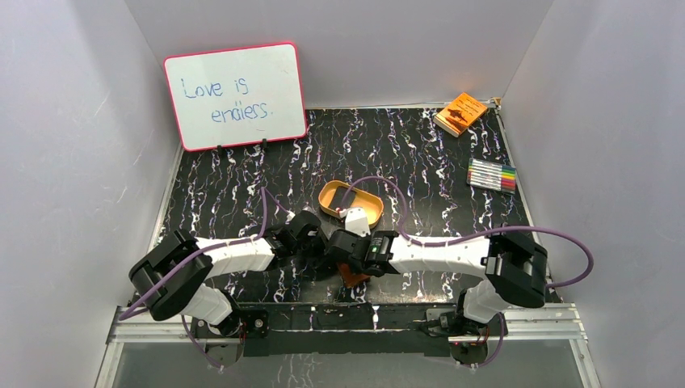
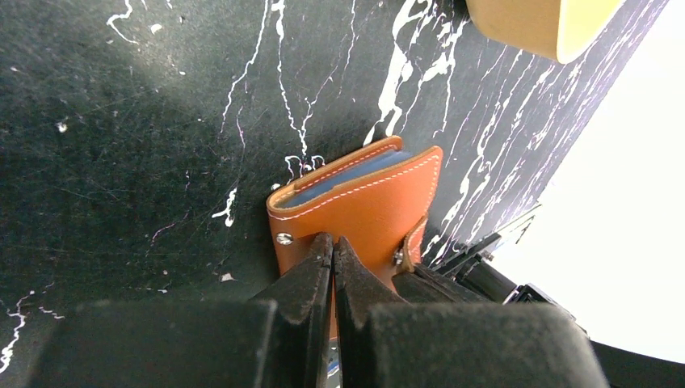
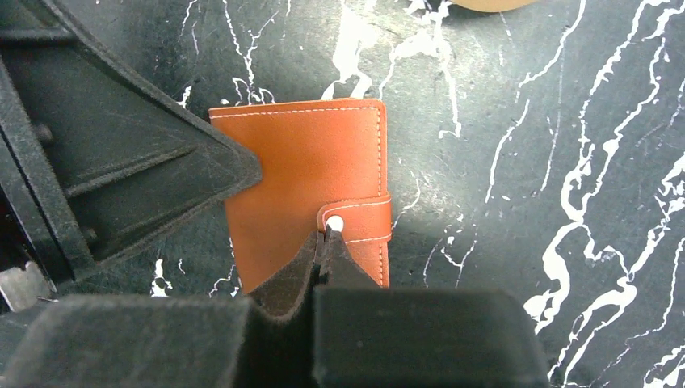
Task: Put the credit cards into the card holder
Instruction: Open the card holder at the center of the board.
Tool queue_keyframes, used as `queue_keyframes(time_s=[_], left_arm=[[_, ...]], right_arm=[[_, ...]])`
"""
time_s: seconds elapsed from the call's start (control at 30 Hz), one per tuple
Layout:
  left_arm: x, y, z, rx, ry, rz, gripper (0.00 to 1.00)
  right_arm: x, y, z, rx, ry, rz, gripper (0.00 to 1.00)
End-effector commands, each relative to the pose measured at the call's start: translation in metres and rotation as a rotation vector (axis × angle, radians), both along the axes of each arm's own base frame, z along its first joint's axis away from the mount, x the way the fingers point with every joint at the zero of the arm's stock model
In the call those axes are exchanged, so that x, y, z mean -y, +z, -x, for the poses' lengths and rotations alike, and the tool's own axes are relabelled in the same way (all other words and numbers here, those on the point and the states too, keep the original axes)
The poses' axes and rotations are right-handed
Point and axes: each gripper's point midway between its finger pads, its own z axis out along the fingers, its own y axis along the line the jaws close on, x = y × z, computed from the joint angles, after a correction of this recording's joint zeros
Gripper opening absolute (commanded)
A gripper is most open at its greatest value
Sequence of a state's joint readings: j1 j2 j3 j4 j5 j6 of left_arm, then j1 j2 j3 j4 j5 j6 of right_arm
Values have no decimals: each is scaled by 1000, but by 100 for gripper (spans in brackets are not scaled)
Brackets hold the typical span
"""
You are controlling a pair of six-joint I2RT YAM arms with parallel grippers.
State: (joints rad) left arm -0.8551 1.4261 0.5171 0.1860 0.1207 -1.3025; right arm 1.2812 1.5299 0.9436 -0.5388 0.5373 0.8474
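A pink-framed whiteboard (image 1: 235,95) with blue handwriting leans at the far left of the black marbled surface (image 1: 404,145). An orange booklet (image 1: 460,113) lies far right, with a marker pack (image 1: 492,175) nearer on the right. A tan oval tray (image 1: 373,212) sits mid-surface.

— The small orange-brown leather card holder (image 3: 311,174) looks smooth, faintly sheened, with pale thread stitching and a shiny metal snap button (image 3: 334,224).
— And the black white-veined table top (image 3: 501,267)?
— Matt, finely scratched. The left gripper (image 2: 333,244) has black fingers (image 2: 305,279) of matt, grainy plastic, perhaps.
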Motion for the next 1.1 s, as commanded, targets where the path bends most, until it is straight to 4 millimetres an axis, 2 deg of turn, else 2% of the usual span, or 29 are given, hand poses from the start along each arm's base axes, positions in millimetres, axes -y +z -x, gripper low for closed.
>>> queue_keyframes(time_s=[0.0, 0.33, 0.43, 0.57, 0.6, 0.73, 0.97, 1.07], left_arm=[[-37, -41, 22, -95, 5, -188, 0], [-34, -38, 22, -91, -5, -177, 0], [-28, -23, 17, -52, -26, -149, 0], [-19, 10, 8, 29, -52, -101, 0], [-19, 17, 6, 44, -51, -91, 4], [-14, 40, 4, 89, -43, -24, 29], [-9, 64, 4, 149, -1, 128, 63], [-11, 66, 5, 163, 6, 143, 71]], right_arm=[[21, 19, -11, 56, -75, -2, 0], [29, 27, -10, 43, -105, -42, 0], [23, 41, -9, 46, -77, -91, 0], [14, 71, -11, 83, 13, -158, 0], [11, 79, -12, 94, 45, -177, 0], [-1, 101, -8, 93, 158, -258, 0], [-17, 103, 2, 50, 222, -327, 0], [-21, 103, 3, 44, 225, -345, 0]])
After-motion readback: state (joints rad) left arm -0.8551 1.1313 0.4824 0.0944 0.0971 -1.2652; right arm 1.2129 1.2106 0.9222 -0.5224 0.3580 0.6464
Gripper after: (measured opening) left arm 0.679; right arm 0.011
